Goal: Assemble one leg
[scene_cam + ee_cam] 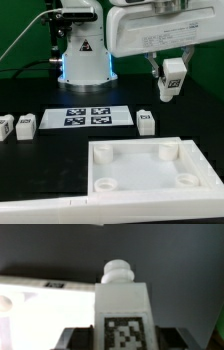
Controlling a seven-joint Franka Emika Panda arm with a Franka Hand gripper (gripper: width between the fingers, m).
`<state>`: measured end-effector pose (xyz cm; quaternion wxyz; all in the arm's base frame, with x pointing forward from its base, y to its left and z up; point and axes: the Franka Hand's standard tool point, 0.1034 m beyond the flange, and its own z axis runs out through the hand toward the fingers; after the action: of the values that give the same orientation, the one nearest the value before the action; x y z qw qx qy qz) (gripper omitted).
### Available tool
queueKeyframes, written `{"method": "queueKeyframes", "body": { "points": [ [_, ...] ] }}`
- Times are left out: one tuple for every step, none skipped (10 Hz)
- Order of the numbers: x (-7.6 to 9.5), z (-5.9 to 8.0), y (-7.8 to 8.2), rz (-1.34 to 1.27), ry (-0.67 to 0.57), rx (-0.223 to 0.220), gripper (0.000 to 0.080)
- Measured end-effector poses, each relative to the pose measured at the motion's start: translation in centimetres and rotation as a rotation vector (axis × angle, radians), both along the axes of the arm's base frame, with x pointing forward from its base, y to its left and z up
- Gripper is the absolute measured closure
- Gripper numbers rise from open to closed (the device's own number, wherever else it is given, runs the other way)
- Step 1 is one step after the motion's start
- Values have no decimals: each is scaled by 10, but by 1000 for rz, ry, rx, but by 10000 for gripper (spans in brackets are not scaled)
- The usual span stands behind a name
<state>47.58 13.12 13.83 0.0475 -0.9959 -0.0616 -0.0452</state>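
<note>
My gripper is shut on a leg, a small white block with a black-and-white tag, and holds it in the air above the far right of the table. In the wrist view the leg stands between the dark fingers, its rounded peg end pointing away from the camera. The large white tray-like piece with round corner sockets lies below and nearer the front. Three more legs lie on the table: two at the exterior view's left and one beside the marker board.
The marker board with four black tags lies flat behind the tray-like piece. The arm's lit base stands at the back. A white edge runs along the table's front.
</note>
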Motion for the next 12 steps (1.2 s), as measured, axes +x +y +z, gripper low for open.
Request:
{"method": "queueKeyframes", "body": {
  "points": [
    [0,-1,0,-4,-87,9,508],
    [2,-1,-1,-8,-173,20,508],
    [2,1,-1,-14,-293,38,508],
    [-1,-3,-5,9,-293,29,508],
    [21,7,-15,49,-308,13,508],
    [45,19,-14,51,-351,21,508],
    [62,24,-9,68,-387,27,508],
    [70,28,-2,75,-405,33,508],
    [68,26,-2,74,-402,33,508],
    [68,26,-3,74,-402,33,508],
    [68,25,-3,74,-401,33,508],
    [68,25,-3,73,-401,33,508]
  ]
}}
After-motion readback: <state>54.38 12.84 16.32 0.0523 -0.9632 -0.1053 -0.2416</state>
